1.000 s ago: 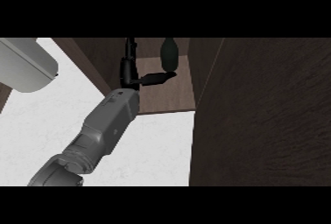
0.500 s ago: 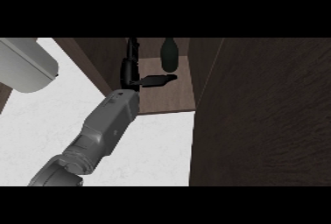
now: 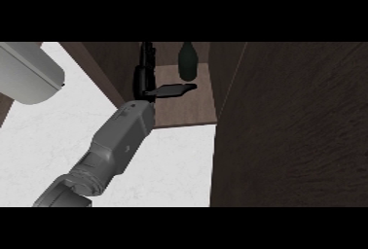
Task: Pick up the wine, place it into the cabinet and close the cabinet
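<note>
Flat, even light leaves my white counter [image 3: 43,146] bright at the left, while the cabinet [image 3: 295,126] at the right and far end stays dim, its dark bottle [image 3: 188,61] barely separating from the shadowed interior.

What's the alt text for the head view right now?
A dark wine bottle stands upright inside an open wooden cabinet, and the robot's left hand is beside it with straight fingers and thumb pointing toward the bottle, not holding it. The cabinet door fills the view's right side, above a white marbled counter; the right hand is out of view.
</note>
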### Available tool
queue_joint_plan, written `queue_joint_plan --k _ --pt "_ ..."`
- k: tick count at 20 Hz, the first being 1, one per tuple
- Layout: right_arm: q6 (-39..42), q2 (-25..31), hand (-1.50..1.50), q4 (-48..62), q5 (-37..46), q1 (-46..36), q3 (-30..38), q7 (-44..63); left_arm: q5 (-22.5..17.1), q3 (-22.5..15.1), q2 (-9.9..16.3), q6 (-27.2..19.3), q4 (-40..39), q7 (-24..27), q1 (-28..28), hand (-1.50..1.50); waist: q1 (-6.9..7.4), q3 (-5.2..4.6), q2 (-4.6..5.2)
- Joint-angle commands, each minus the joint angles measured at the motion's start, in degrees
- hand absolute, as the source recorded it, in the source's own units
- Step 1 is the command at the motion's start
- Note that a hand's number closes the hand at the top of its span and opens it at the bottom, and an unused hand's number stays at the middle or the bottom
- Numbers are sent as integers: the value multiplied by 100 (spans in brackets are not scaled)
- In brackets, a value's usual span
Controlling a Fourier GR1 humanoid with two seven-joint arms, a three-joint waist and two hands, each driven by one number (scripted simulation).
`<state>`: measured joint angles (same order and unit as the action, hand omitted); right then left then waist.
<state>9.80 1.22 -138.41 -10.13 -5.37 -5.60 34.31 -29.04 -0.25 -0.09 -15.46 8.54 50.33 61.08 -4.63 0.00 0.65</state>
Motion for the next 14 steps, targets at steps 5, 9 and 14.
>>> queue_joint_plan --k 5,9,14 --pt "-145 17 -150 -312 -131 -157 26 324 -816 -680 8 2 524 -21 -846 -150 85 -6 -77" --pt "-89 68 -150 -45 -52 -126 172 42 -1251 -1622 8 -303 1354 -178 -1489 -150 141 -3 -80" --pt "-288 11 -150 -558 118 91 -55 356 -1823 -2877 9 -1393 3032 -504 -2140 -150 271 -2 -101"
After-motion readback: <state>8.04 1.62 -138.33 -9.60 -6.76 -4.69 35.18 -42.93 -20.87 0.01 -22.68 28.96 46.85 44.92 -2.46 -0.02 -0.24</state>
